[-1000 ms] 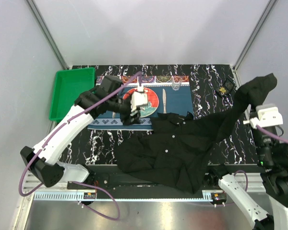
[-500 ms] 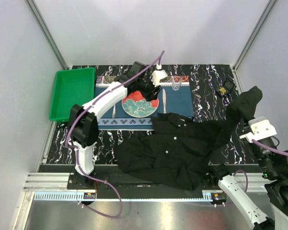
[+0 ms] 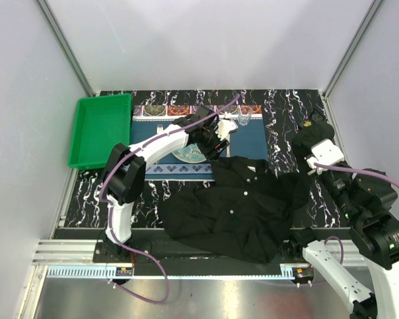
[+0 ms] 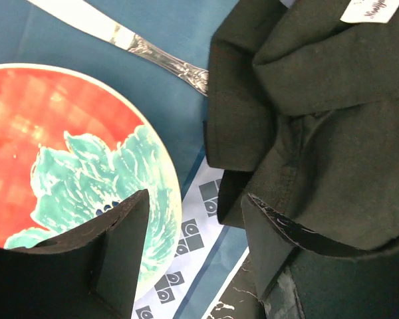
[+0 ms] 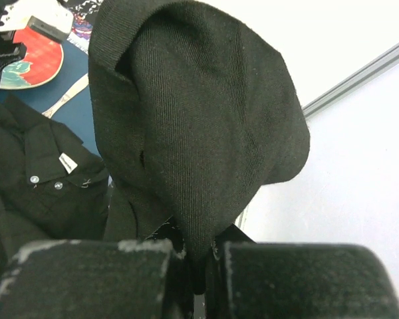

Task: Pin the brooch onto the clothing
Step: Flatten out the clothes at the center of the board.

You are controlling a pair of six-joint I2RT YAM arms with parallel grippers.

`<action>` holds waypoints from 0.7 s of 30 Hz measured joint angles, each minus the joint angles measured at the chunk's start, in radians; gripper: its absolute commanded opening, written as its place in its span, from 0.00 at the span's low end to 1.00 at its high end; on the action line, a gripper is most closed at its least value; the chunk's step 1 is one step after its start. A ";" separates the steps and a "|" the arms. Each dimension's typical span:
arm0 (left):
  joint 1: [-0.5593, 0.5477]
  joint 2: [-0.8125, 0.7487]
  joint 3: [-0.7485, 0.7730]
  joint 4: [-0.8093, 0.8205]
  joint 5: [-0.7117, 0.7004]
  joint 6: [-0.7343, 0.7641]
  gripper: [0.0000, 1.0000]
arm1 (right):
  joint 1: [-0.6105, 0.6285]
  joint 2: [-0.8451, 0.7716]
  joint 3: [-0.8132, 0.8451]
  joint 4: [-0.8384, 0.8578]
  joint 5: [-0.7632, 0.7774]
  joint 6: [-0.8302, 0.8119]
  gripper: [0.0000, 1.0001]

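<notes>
**Item 1: shirt** (image 3: 233,212). Black, long-sleeved, collared, with white buttons. It lay crumpled on the near half of the table (image 3: 286,106), front upward. The collar end overlapped the near edge of the blue placemat (image 3: 253,139). One sleeve was drawn up and away to the right.

**Item 2: brooch** (image 3: 310,122). A small golden glint at the far right of the table, just beyond the bunched sleeve and apart from the shirt front. It was too small to make out any detail. No gripper held it.

**Item 3: left gripper** (image 4: 196,206). The jaws stood apart with nothing between them. It hovered over the spot where the shirt collar met the placemat, with the red-and-teal plate (image 4: 53,133) under one finger and the collar fold under the other. A knife (image 4: 153,53) lay on the placemat just beyond.

**Item 4: right gripper** (image 5: 199,256). The fingers were pressed together on a fold of the black sleeve, which hung draped over them above the right side of the table.

**Item 5: green tray** (image 3: 96,133). It sat at the far left, apart from everything else.

**Progress.** Early, by the look of it. The work in hand appeared to be arranging the shirt. The garment was not yet spread flat, the brooch had not been picked up, and no pinning had been done. Left to do: smooth the cloth, fetch the brooch, and fasten it to the front.
</notes>
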 measured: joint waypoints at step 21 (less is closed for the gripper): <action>-0.020 0.079 -0.004 -0.089 -0.009 -0.132 0.00 | 0.000 -0.010 -0.016 -0.003 0.046 0.025 0.00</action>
